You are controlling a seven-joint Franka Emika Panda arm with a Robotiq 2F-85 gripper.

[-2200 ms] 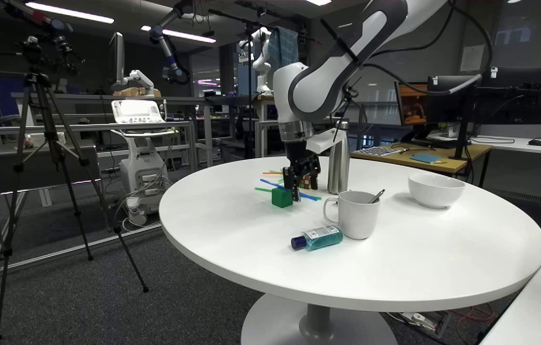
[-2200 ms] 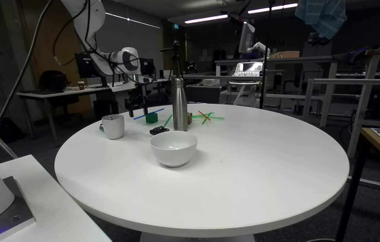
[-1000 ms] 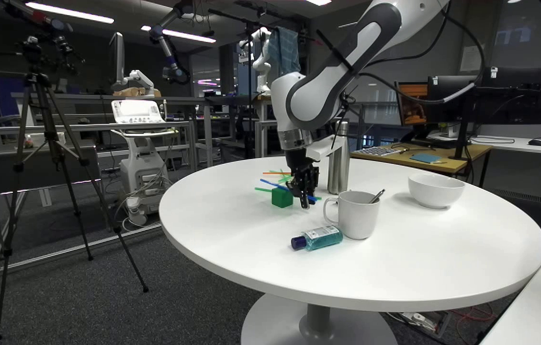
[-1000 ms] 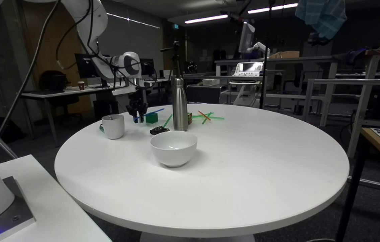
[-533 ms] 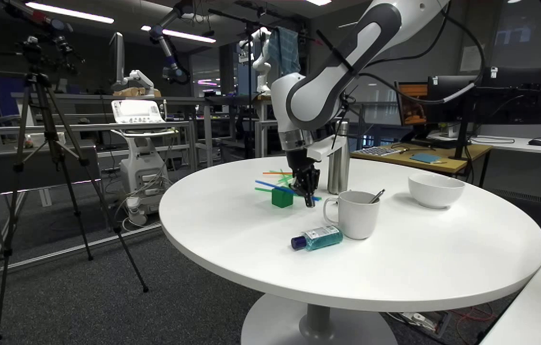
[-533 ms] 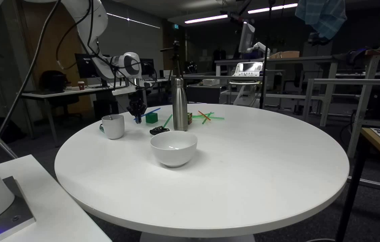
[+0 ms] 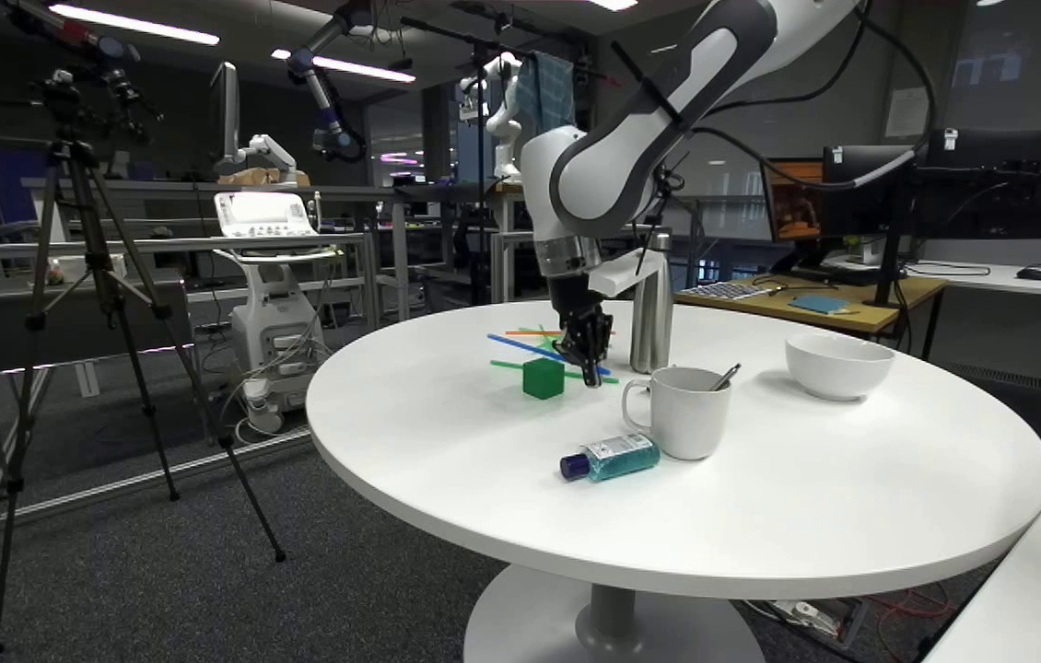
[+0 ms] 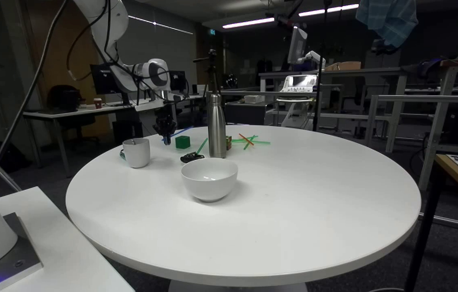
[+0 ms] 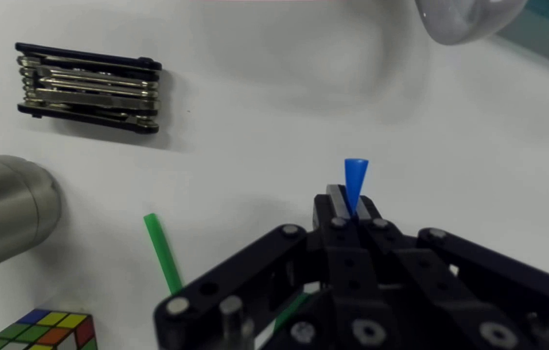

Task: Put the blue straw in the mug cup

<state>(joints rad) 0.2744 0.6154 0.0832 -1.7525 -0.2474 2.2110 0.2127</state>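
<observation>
The gripper (image 9: 351, 205) hangs above the table with its two fingers pressed together, clamped on the blue straw (image 9: 355, 170); in the wrist view one end of the straw pokes out just past the tips. In an exterior view the longer part slants up and away to the left, showing above the green cube (image 7: 543, 378), which sits on the table near the gripper. The mug cup (image 7: 688, 419) stands upright near them, apart from the gripper and the straw, with a pen-like thing (image 7: 725, 377) leaning inside it. Just beside the mug a small teal bottle (image 7: 624, 458) lies on its side; whether the two touch, I cannot tell. In the wrist view a black folding tool (image 9: 89, 90) lies near the upright steel bottle (image 9: 5, 209), with a green straw (image 9: 163, 253) and a puzzle cube (image 9: 53, 331) close by. An orange straw (image 8: 246, 139) crosses other green straws past the bottle. Farther out stands the white bowl (image 7: 838, 366), all on one round white table (image 7: 419, 433).
</observation>
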